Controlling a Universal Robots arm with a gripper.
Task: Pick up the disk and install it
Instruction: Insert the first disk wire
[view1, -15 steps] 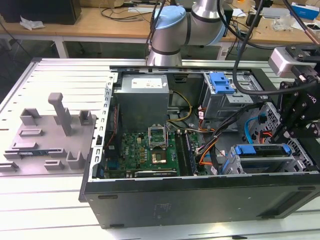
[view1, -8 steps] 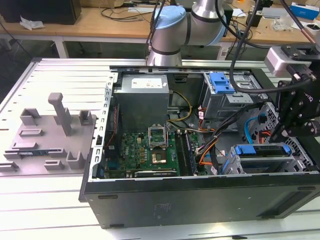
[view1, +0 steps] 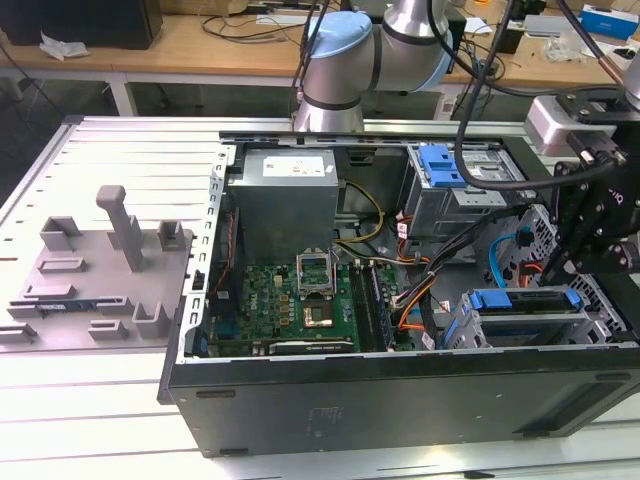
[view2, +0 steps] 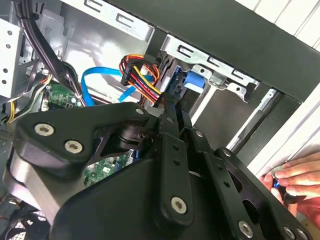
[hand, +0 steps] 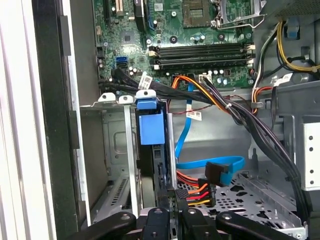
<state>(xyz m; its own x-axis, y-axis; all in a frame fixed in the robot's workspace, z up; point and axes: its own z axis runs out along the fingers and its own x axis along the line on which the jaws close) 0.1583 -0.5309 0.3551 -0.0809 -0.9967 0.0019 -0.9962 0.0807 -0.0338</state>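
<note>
The disk (view1: 522, 303), silver with a blue carrier bracket, lies in the drive bay at the exterior view's lower right corner of the open computer case (view1: 400, 385). In the first wrist view I see the disk (hand: 150, 127) edge-on in its slot, the blue tab at its far end. My gripper (hand: 172, 215) is at the disk's near end with its black fingers (hand: 160, 217) nearly together, most likely closed on something between them. In the second wrist view the gripper (view2: 172, 107) points at the blue carrier (view2: 194, 82). In the exterior view the gripper (view1: 562, 262) hangs just over the bay's right side.
Bundles of black, orange and blue cables (hand: 220, 170) run close beside the bay. A second blue-tabbed cage (view1: 445, 165) sits at the case's back. A grey fixture with upright posts (view1: 100, 270) stands on the exterior view's left. A person's hand (view2: 295, 180) rests outside the case wall.
</note>
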